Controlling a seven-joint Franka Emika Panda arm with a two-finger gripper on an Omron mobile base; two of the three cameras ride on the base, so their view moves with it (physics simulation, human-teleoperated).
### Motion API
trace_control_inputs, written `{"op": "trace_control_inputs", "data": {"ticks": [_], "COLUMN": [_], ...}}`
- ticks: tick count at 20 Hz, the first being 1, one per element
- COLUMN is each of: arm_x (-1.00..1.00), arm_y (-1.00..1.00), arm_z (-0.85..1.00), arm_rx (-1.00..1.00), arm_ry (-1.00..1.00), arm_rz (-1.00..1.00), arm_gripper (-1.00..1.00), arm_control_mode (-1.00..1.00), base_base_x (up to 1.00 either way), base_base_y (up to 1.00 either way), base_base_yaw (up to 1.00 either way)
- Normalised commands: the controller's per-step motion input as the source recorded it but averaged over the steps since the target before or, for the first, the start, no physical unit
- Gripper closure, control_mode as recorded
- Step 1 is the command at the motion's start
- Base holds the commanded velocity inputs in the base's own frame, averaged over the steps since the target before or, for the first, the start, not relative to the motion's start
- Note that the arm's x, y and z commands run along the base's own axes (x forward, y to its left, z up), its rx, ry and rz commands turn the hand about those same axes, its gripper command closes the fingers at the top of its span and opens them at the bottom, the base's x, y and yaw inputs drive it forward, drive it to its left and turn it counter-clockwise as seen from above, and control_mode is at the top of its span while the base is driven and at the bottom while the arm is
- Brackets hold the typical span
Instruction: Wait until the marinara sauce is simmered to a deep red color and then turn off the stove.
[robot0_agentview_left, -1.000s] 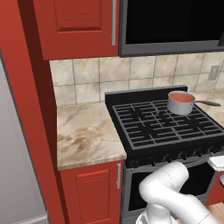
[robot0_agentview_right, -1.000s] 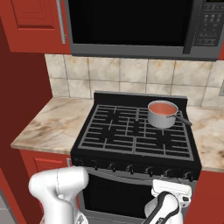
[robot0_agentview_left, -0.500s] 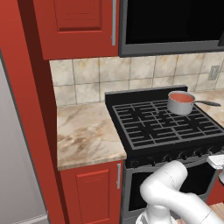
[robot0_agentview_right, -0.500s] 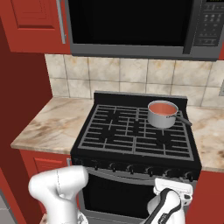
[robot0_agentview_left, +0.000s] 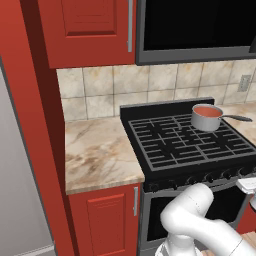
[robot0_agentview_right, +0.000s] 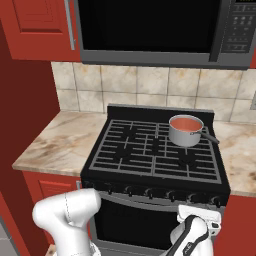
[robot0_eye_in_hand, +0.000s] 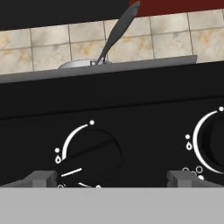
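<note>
Now, sauce: orange-red sauce (robot0_agentview_right: 186, 123) in the pan (robot0_agentview_left: 206, 118) on the stove's (robot0_agentview_right: 150, 151) right rear grate.
Gripper: gripper (robot0_eye_in_hand: 107, 178) spread wide before a front knob (robot0_eye_in_hand: 89, 157), holding nothing.

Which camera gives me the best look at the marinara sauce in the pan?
The right base view: the marinara sauce shows as a full orange-red disc inside the saucepan. The left base view shows it too, farther off and flatter. The hand view catches only the pan's rim and handle, not the sauce.
</note>
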Motion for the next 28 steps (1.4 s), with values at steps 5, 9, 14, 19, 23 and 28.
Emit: {"op": "trace_control_inputs", "data": {"ticks": [5,9,14,19,23,28], "arm_x": [0.01,0.00,0.00,0.00,0.00,0.03], "arm_y": [0.00,0.00,0.00,0.00,0.00,0.00], "arm_z": [-0.02,0.00,0.00,0.00,0.00,0.00], "arm_rx": [0.00,0.00,0.00,0.00,0.00,0.00], "arm_ry": [0.00,0.00,0.00,0.00,0.00,0.00], "arm_rz": [0.00,0.00,0.00,0.00,0.00,0.00], "arm_gripper": [-1.00,-1.00,-1.00,-1.00,-1.00,-1.00], "arm_control_mode": [-1.00,-1.00,-1.00,-1.00,-1.00,-1.00], "base_base_x": [0.00,0.00,0.00,0.00,0.00,0.00], "base_base_y": [0.00,0.00,0.00,0.00,0.00,0.00], "base_base_yaw": [0.00,0.00,0.00,0.00,0.00,0.00]}}
